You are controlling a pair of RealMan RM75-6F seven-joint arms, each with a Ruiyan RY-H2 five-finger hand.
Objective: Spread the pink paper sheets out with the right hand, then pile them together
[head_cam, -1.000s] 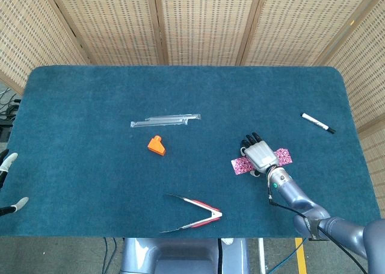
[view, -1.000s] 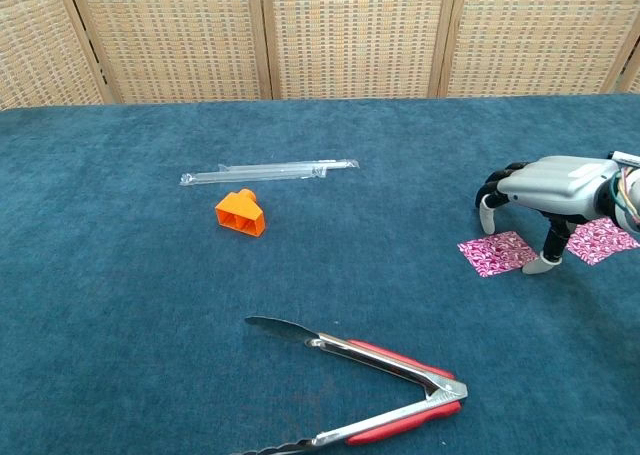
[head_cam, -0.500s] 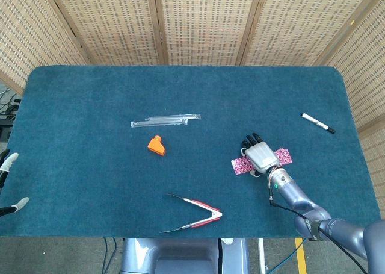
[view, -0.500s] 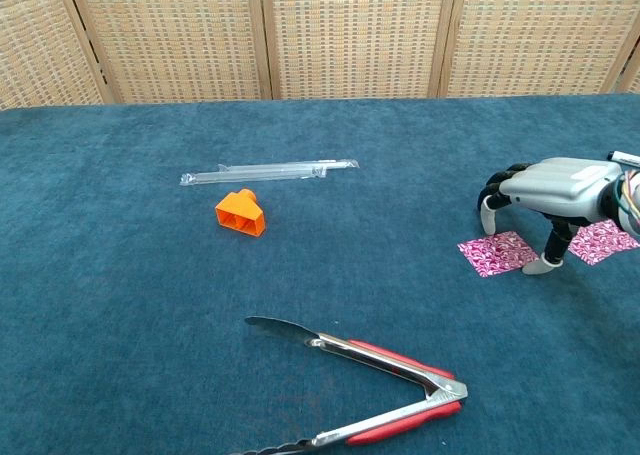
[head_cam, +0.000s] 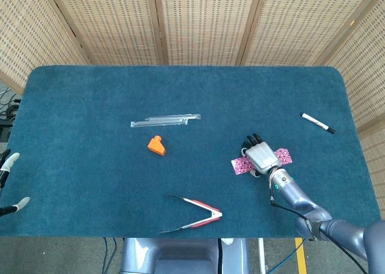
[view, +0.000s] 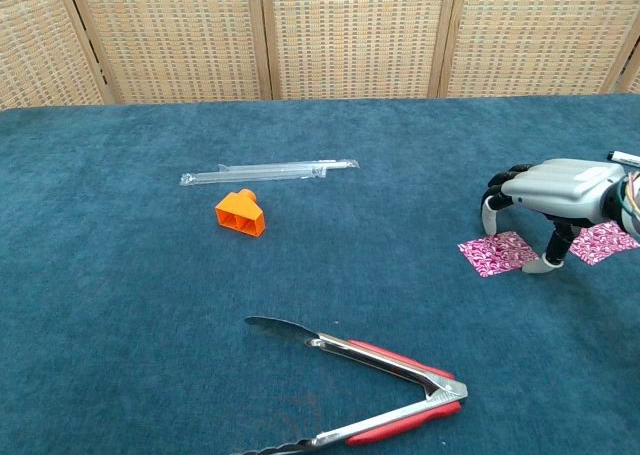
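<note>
While two pink paper sheets (view: 497, 252) lie apart right of the table's (head_cam: 180, 81) middle, spreading reads as done; right hand (view: 555, 190) arched between them, fingers apart, holding nothing; piling together remains.

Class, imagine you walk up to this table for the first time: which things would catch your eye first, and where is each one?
The robot's right hand stands out, arched on its fingertips between two pink paper sheets at the right of the blue table. Next come the bright orange block left of centre, with a clear plastic sleeve just behind it. The red-handled tongs lie open near the front edge.
</note>
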